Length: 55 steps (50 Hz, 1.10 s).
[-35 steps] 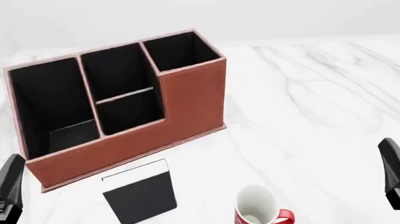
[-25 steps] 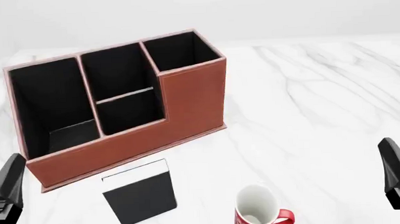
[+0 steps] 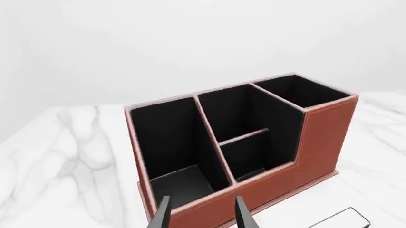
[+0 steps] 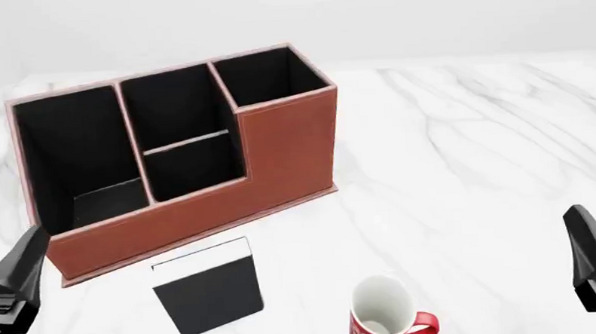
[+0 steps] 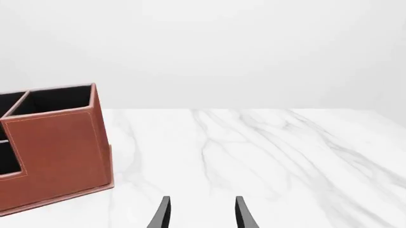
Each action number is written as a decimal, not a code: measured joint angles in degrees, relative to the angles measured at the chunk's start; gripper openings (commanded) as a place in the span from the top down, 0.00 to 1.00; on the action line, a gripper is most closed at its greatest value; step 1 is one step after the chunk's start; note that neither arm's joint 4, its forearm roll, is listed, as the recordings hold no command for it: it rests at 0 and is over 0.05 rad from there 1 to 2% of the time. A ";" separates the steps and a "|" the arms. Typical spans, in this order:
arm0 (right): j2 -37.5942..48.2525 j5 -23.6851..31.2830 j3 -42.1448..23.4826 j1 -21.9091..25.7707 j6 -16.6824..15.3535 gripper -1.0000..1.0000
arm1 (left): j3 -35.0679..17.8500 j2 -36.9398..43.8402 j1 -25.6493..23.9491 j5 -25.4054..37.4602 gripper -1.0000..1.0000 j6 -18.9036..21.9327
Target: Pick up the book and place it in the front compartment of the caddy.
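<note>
small thin black matte book [image 4: 207, 286] with a white strip of page edges stands upright on the white marble tabletop [image 4: 478, 151], just in front of the large reddish-brown leather-look caddy [image 4: 287, 148] and apart from it. only a corner of the book shows in the left wrist view [image 3: 343, 220]. caddy has black interior, tall wide cell at left, divided middle bay, tall square cell at right. front compartment [image 4: 192, 168], the small black-lined cell behind the lower brown wall, holds nothing visible. same cell seen from the left wrist [image 3: 250, 159].

red-and-white mug [image 4: 385, 322] stands upright near the book's right side, not touching, handle to the right.

left hand [image 3: 199, 216] sits low at the near left, close to the caddy's near left corner, fingers parted with a gap, gripping nothing. in the front view it is a dark shape at the left edge [image 4: 11, 289]. right hand [image 5: 199, 213] at the near right, well apart from everything, fingers likewise spread and empty; dark shape at the right edge in front view [image 4: 594, 263].
</note>
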 measured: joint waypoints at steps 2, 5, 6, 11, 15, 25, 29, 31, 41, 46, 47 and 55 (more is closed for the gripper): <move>0.00 0.00 0.00 0.00 0.00 0.00 | -1.44 0.30 -0.79 1.31 0.00 1.05; 0.00 0.00 0.00 0.00 0.00 0.00 | -3.68 0.91 -2.02 3.31 0.00 2.78; 0.00 0.00 0.00 0.00 0.00 0.00 | -4.39 1.24 -2.44 3.88 0.00 3.46; 0.00 0.01 -0.01 0.00 0.01 0.00 | -8.73 3.99 -5.28 7.06 0.00 4.33; 0.00 0.01 -0.01 0.00 0.01 0.00 | -12.47 7.05 -8.03 9.44 0.00 4.71; 0.01 0.01 -0.01 0.00 0.01 0.00 | -19.33 15.49 -13.54 13.32 0.00 10.06; 0.00 0.01 -0.01 0.00 0.01 0.00 | -22.03 18.88 -15.27 15.14 0.00 12.60; 0.00 0.01 -0.01 0.00 0.01 0.00 | -23.83 20.60 -16.22 16.49 0.00 13.19; 0.01 0.01 -0.01 0.00 0.01 0.00 | -33.54 28.28 -21.98 24.32 0.00 16.49; 0.01 0.01 -0.01 0.00 0.01 0.00 | -36.90 31.92 -24.36 27.11 0.00 18.07; 0.01 0.01 -0.01 0.00 0.01 0.00 | -37.47 32.60 -24.80 27.64 0.00 18.37; 0.00 0.01 -0.01 0.00 0.02 0.00 | -41.17 37.75 -28.45 32.03 0.00 20.89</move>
